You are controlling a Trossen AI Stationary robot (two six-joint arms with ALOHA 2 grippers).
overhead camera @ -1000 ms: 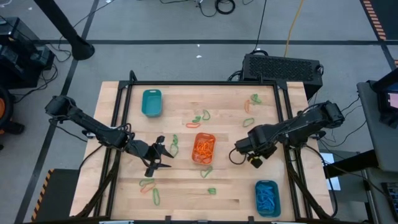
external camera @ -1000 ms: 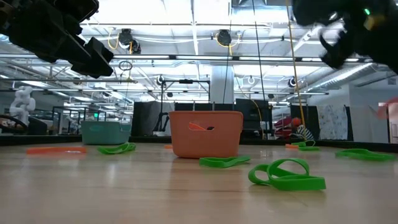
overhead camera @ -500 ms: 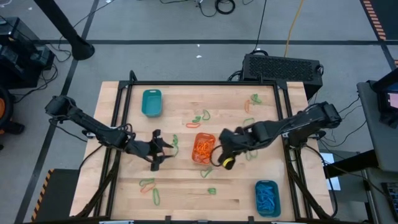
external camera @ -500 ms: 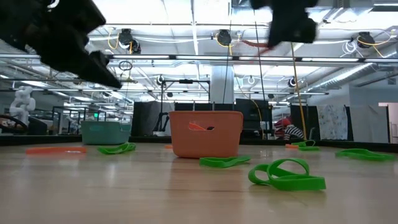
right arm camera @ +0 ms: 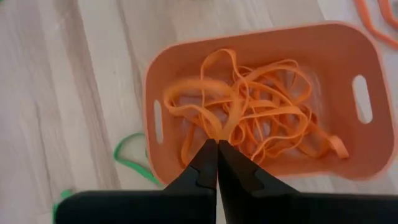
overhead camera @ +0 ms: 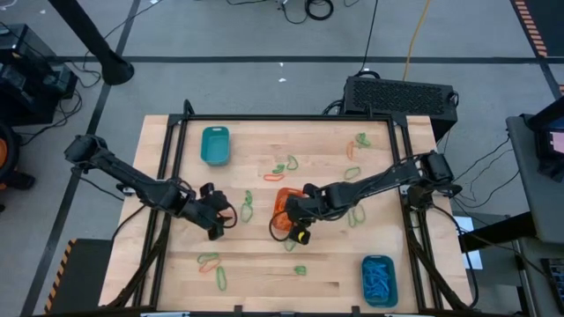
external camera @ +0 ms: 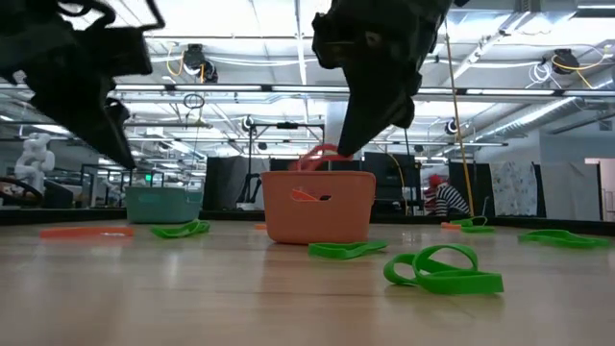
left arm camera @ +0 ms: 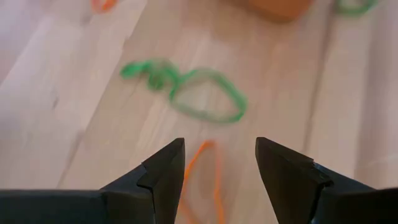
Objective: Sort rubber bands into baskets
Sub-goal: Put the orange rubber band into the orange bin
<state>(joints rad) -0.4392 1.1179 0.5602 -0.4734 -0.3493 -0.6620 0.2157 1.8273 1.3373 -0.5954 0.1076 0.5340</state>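
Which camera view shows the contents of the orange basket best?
The right wrist view: it looks straight into the orange basket, showing tangled orange bands. The high view has the right gripper partly covering it; the low view shows only its wall; the left wrist view a corner.

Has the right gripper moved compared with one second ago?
Yes. In the high view the right gripper, shut, moved left across the table, from right of the orange plastic basket to over it.
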